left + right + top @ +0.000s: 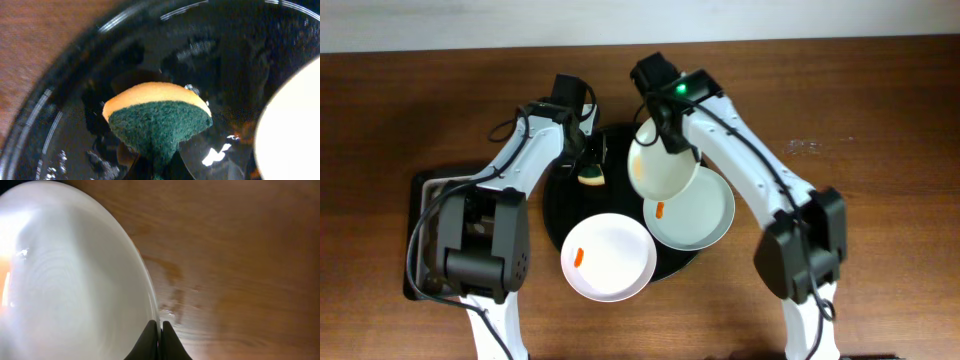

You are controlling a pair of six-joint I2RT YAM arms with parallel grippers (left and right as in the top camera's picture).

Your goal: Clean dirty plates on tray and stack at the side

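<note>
A round black tray [552, 205] holds two plates: a white one at the front [610, 257] and a pale green one at the right [695, 210], each with an orange smear. My right gripper [661, 137] is shut on the rim of a third plate [660, 168] and holds it tilted above the tray; the rim shows between the fingers in the right wrist view [159, 330]. My left gripper [588, 160] is shut on a green-and-yellow sponge [590, 178] just above the tray's back part. The sponge [157, 117] is in the middle of the left wrist view, with the lifted plate's edge [295, 125] at its right.
A rectangular dark tray [425, 195] lies at the left, partly under my left arm. Bare wooden table [880, 120] spreads to the right and behind.
</note>
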